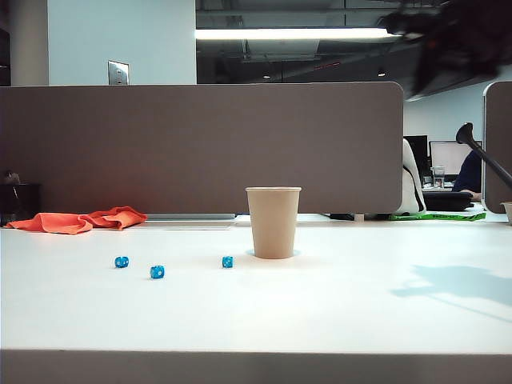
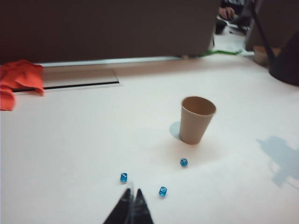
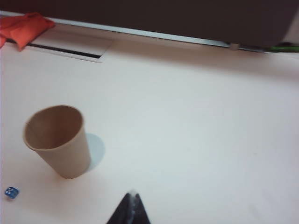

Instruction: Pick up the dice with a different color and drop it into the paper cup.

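The paper cup stands upright at the table's middle, also seen as the cup and the cup; the part of its inside that shows is plain tan. Three blue dice lie left of it. The dice with a different color is out of view. My left gripper hangs shut and empty above the table, near two blue dice. Off to the cup's right, my right gripper is shut well above the table. Its arm is a dark blur at the upper right.
An orange cloth lies at the back left before a grey partition. A flat cover plate sits in the table near the cloth. A black stand rises at the far right. The arm's shadow falls on the table's right side.
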`<state>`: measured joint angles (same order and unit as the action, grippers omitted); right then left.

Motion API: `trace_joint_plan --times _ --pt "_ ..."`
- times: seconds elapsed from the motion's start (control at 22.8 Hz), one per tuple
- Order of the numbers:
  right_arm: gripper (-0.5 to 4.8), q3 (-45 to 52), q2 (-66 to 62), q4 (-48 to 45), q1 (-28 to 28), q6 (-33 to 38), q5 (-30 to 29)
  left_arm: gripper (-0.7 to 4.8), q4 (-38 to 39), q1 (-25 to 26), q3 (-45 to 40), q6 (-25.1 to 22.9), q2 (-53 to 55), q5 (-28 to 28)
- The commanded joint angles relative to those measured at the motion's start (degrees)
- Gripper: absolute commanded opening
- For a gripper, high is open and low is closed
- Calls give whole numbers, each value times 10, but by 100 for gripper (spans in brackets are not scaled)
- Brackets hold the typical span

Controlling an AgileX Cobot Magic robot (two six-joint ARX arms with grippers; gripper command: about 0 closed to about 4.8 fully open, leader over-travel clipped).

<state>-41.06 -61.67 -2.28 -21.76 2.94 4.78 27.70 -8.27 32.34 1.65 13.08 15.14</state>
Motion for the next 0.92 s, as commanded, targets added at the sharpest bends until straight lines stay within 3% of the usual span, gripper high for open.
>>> trace_joint_plan --times 0.04,0.35,0.66,0.92 --pt "-5 35 68 -10 23 1 0 -6 21 0 -7 5 -43 -38" --pt "-5 71 165 -6 67 1 -6 -6 50 0 -37 35 -130 -49" --pt "-5 146 249 -14 102 0 -20 -6 54 0 -47 31 -128 -66" --pt "-5 254 381 -40 116 -11 -22 -6 -20 0 -82 31 -128 -91"
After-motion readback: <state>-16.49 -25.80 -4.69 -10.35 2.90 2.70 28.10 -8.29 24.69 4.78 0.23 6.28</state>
